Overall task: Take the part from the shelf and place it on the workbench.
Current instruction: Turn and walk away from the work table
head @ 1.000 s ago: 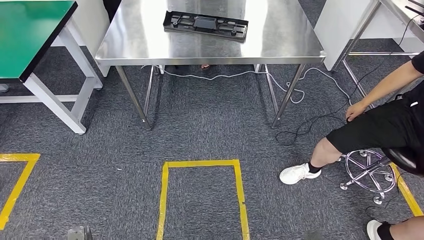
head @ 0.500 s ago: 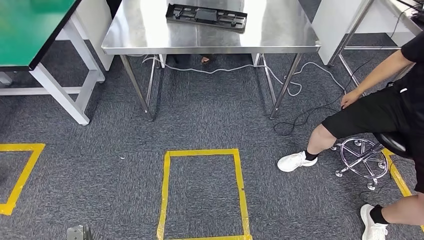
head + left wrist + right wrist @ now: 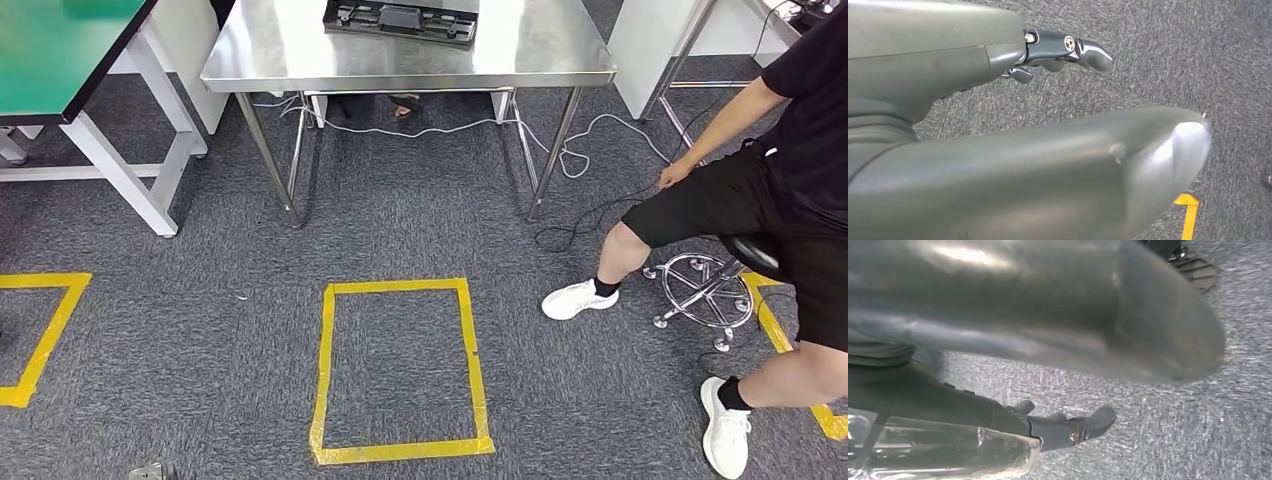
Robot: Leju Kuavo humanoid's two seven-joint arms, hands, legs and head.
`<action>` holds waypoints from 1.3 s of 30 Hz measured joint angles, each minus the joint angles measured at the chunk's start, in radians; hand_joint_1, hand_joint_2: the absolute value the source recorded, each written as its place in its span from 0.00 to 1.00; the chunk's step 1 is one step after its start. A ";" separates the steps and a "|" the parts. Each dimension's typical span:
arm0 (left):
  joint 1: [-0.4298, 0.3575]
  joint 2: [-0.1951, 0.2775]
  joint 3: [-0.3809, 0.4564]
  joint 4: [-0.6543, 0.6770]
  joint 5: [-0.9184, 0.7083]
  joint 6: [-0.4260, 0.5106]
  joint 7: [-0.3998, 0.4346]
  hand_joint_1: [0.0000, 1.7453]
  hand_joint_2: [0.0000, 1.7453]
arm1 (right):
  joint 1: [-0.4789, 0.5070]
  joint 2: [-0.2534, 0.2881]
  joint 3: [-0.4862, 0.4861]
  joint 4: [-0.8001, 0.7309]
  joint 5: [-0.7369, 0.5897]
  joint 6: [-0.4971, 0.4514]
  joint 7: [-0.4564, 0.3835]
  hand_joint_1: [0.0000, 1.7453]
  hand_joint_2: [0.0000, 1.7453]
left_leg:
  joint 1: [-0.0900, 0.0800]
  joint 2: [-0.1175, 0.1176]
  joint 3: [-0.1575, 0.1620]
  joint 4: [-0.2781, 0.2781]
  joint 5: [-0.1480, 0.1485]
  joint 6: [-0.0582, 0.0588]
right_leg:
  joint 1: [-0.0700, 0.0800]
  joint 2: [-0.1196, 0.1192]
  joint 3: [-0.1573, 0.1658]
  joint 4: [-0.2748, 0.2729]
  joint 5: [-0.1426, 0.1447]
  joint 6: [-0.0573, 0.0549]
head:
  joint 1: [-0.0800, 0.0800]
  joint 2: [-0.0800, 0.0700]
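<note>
I read the flat black plastic part (image 3: 400,20), a long tray-like frame with a raised block at its middle, as already lying on the stainless steel workbench (image 3: 300,60), well in from the near edge and running along the far side, so I judge the placing step done. From the head view I look down on grey carpet with a yellow tape rectangle (image 3: 400,370) marked on it in front of the workbench, most likely a standing mark for the robot, and it sits well short of the bench's legs. My left hand (image 3: 1058,50) hangs over the carpet with its dark fingers (image 3: 1088,52) only lightly bent and nothing between them and the thick grey thumb (image 3: 1048,170), so I call it released. My right hand (image 3: 1063,427) also hangs above carpet, its fingers slack and empty; that view is blurred, so I say this with some caution. Both arms hang low, I think, because nothing is left to carry. A person in black shorts and white shoes (image 3: 770,190) sits on a wheeled stool (image 3: 705,290) off the bench's right-hand corner, a hand near the loose white and black cables (image 3: 590,170) trailing on the floor; I would keep clear of that side.
</note>
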 joint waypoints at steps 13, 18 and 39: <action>-0.002 -0.004 -0.016 0.000 0.000 0.002 0.000 0.00 0.00 | -0.004 -0.005 0.013 0.006 0.014 -0.001 0.012 0.00 0.00 | -0.017 0.014 -0.162 -0.051 0.155 0.040 | 0.002 0.003 0.045 0.207 -0.096 0.035 | 0.014 0.000; -0.001 0.000 -0.016 0.001 0.000 0.003 0.000 0.00 0.00 | -0.012 -0.001 0.013 0.007 0.014 -0.001 0.014 0.00 0.00 | -0.020 0.015 -0.198 -0.042 0.211 0.021 | 0.004 0.004 0.217 -0.075 -0.148 0.008 | 0.005 0.000; 0.010 -0.001 -0.016 0.004 0.000 0.015 0.000 0.00 0.00 | -0.005 -0.001 0.015 0.011 0.021 0.000 0.019 0.00 0.00 | -0.021 0.025 -0.092 -0.038 0.077 0.064 | 0.007 0.001 -0.087 0.249 -0.168 0.013 | 0.007 0.000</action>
